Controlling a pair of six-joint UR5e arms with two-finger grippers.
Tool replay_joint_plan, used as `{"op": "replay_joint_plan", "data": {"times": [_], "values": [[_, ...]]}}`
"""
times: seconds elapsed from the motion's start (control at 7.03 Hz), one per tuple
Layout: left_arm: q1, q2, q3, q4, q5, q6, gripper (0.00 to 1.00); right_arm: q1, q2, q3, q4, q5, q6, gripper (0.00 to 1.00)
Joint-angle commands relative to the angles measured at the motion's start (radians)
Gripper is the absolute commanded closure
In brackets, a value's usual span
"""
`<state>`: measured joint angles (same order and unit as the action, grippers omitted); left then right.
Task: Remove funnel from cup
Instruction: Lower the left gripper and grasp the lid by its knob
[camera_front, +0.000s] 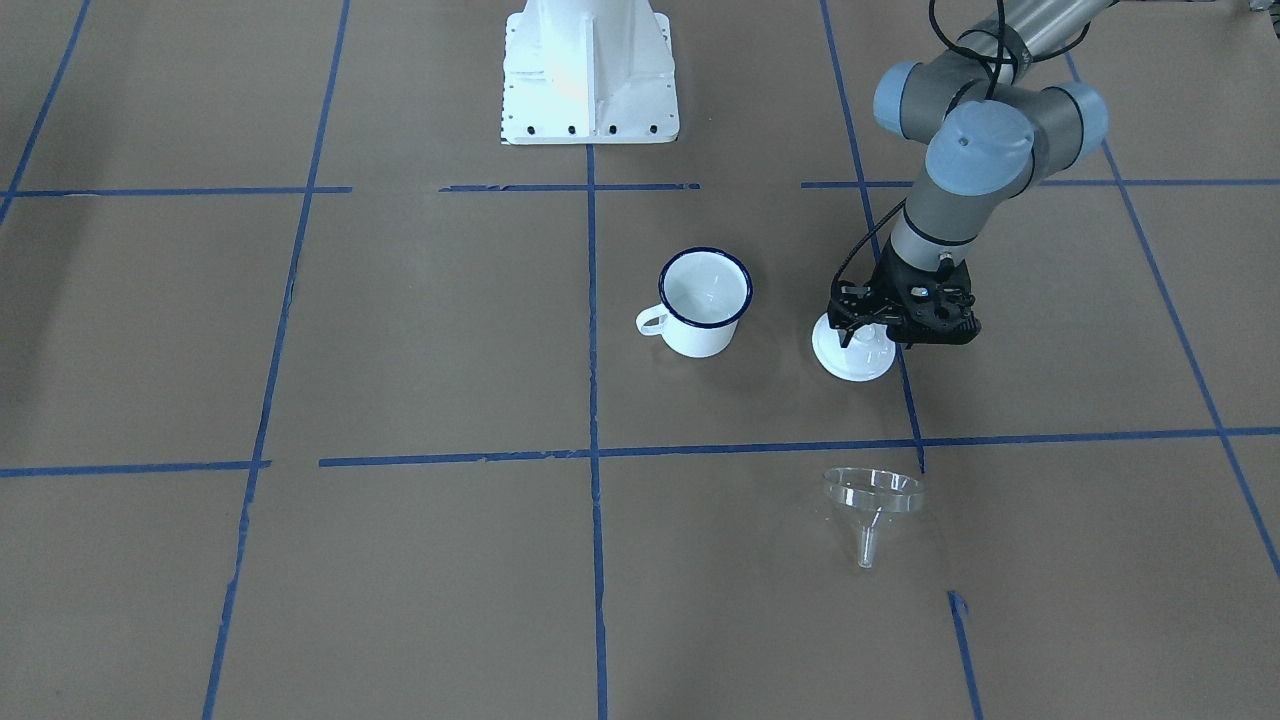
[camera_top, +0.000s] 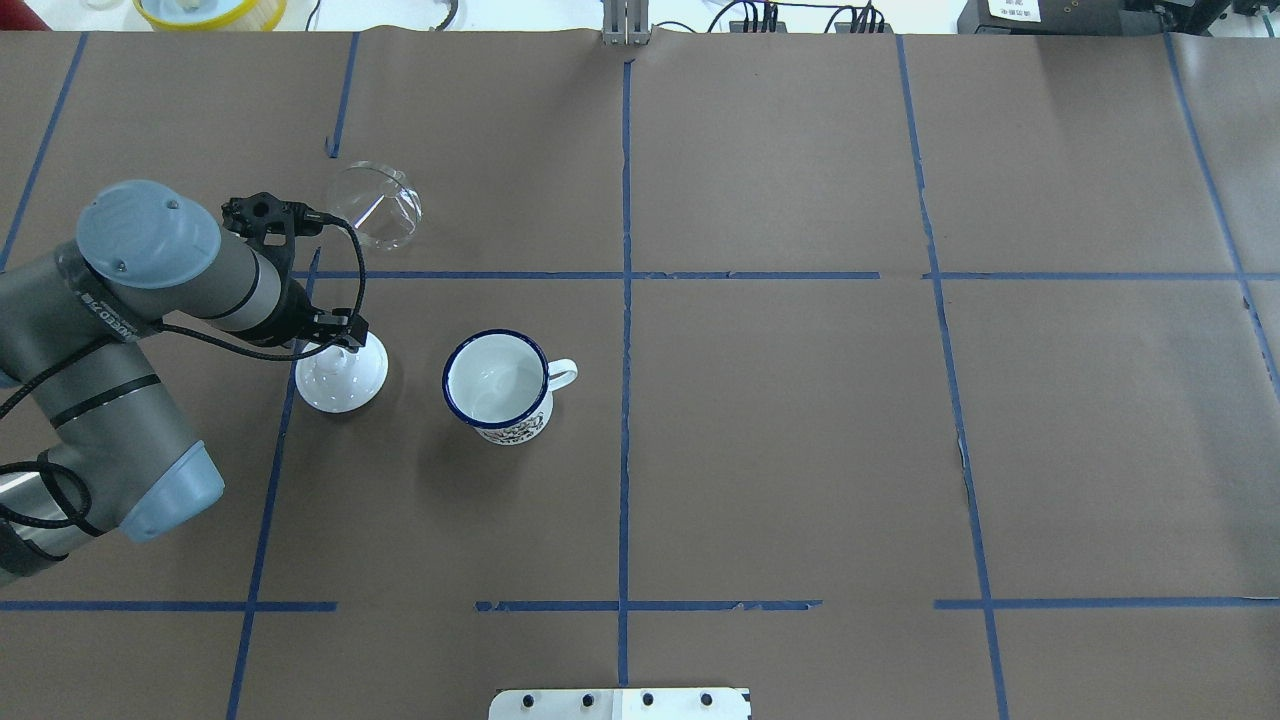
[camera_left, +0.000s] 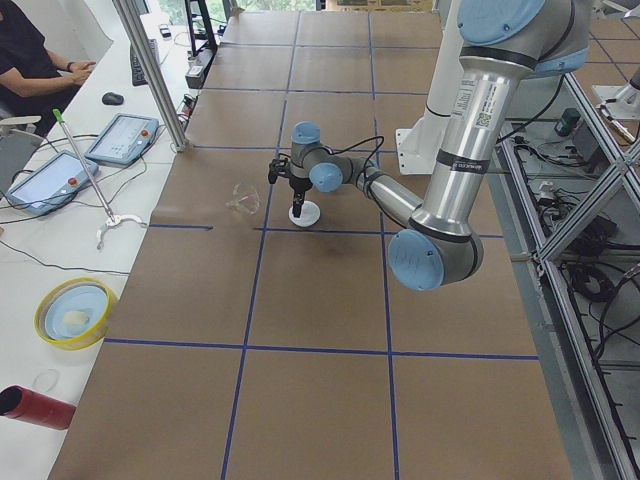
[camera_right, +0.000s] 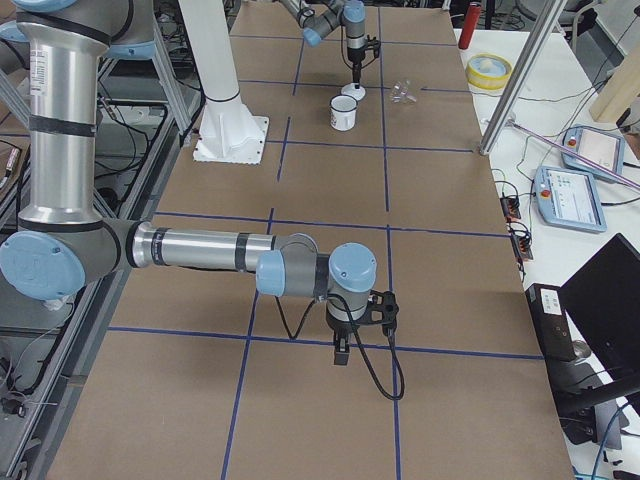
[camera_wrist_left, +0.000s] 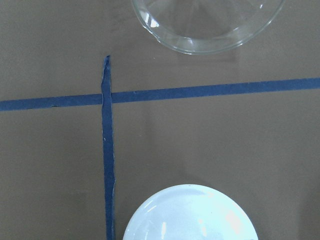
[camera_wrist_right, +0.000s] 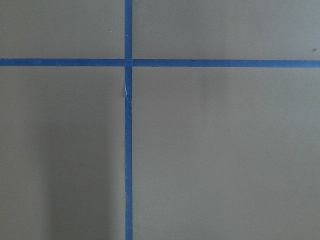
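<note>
Desk (camera_top: 800, 450) under brown paper. Left gripper (camera_top: 340, 345) sits at the white round knobbed lid (camera_top: 345, 390); its spread, and that of the right gripper (camera_right: 341, 352), cannot be told. White enamel blue-rimmed cup (camera_top: 497, 385) stands upright at the lid's three o'clock overhead; clear see-through funnel (camera_top: 378, 205) lies sideways at the cup's eleven, well apart.

We see a white knobbed lid (camera_top: 335, 387) on the brown surface (camera_top: 800, 450), which blue tape (camera_top: 623, 480) divides into squares
</note>
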<state>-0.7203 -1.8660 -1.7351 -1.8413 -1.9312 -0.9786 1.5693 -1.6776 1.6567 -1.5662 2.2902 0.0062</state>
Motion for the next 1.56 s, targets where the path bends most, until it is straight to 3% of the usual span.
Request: {"op": "replay_joint_plan", "data": {"times": [0.0, 1.42], "values": [[0.001, -0.001, 0.000, -0.001, -0.002, 0.000, 0.26, 0.000, -0.001, 0.000, 0.000, 0.000, 0.000, 0.00], [0.005, -0.001, -0.003, 0.007, -0.034, 0.000, 0.37, 0.000, -0.001, 0.000, 0.000, 0.000, 0.000, 0.00]]}}
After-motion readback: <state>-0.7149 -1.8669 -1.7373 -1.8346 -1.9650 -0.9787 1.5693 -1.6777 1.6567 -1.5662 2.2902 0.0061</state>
